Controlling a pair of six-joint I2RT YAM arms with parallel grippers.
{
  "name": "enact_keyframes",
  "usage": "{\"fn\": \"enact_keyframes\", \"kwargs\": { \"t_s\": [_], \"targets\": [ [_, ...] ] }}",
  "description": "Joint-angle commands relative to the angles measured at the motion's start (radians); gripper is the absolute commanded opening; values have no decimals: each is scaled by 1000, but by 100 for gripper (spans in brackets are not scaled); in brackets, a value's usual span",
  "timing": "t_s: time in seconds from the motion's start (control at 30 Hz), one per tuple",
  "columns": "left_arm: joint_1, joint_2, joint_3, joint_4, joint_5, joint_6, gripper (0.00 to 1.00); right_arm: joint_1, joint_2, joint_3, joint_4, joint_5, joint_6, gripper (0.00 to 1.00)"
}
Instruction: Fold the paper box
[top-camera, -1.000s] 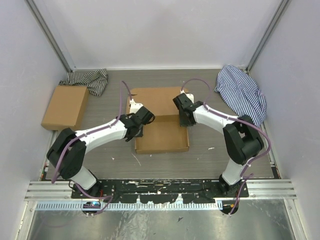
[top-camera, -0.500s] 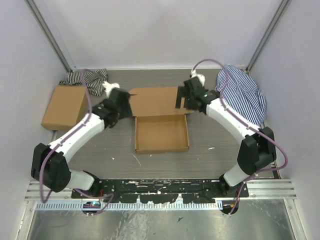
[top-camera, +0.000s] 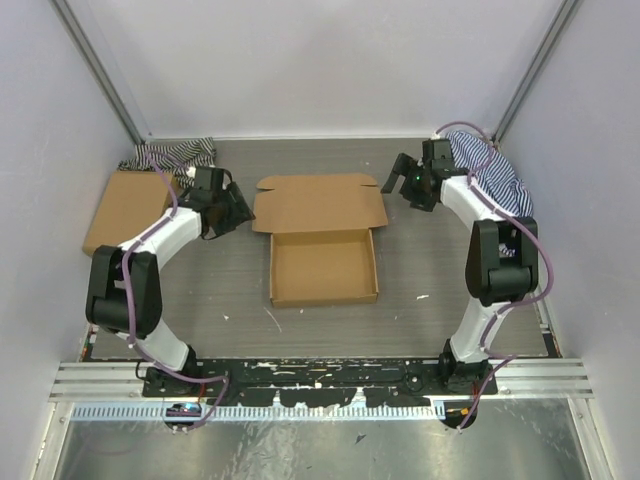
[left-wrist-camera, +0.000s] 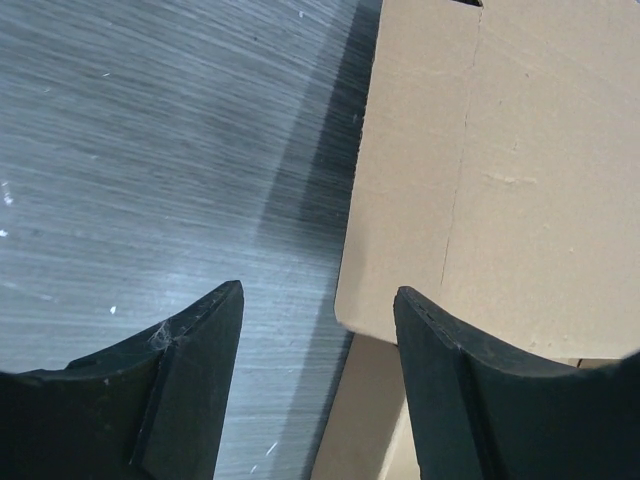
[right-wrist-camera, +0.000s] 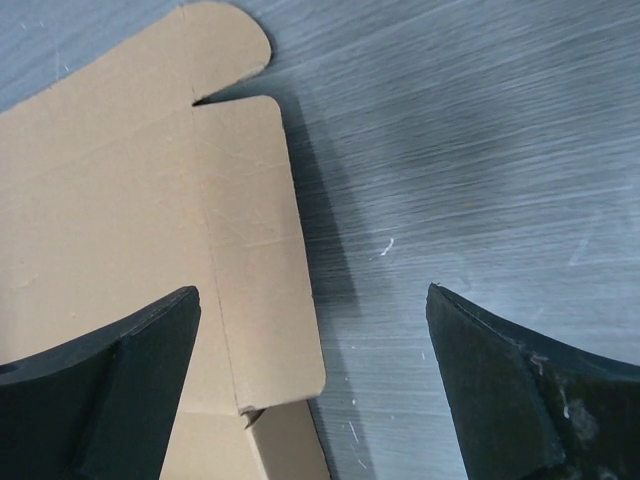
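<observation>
paper box lies lid-open between left tool and right tool, both spread, empty.

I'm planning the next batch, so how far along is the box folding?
Done: the box has its tray walls standing. In hand: nothing; the left gripper and right gripper are open, one at each side of the lid, which lies open behind the tray. Left, probably: fold the lid's side flaps, close it, tuck it in.

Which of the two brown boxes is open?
The paper box in the middle: its lid lies back, showing the inside. The flat box by the left wall is shut.
</observation>
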Motion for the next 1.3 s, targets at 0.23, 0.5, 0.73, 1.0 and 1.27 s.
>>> {"fn": "enact_keyframes", "kwargs": {
  "t_s": [0.23, 0.5, 0.73, 1.0, 1.27],
  "targets": [
    [27, 137, 55, 106, 120, -30, 68, -18, 153, -16, 195, -273, 18, 99],
    [27, 188, 70, 155, 183, -48, 65, -12, 160, -44, 245, -367, 23, 87],
    [27, 217, 94, 156, 203, -46, 59, 11, 181, -30, 231, -381, 11, 65],
    [25, 205, 112, 132, 197, -26, 41, 50, 166, 8, 156, -282, -35, 43],
    [-7, 193, 168, 57, 147, 28, 36, 109, 141, 71, 60, -132, -95, 33]
  ]
}}
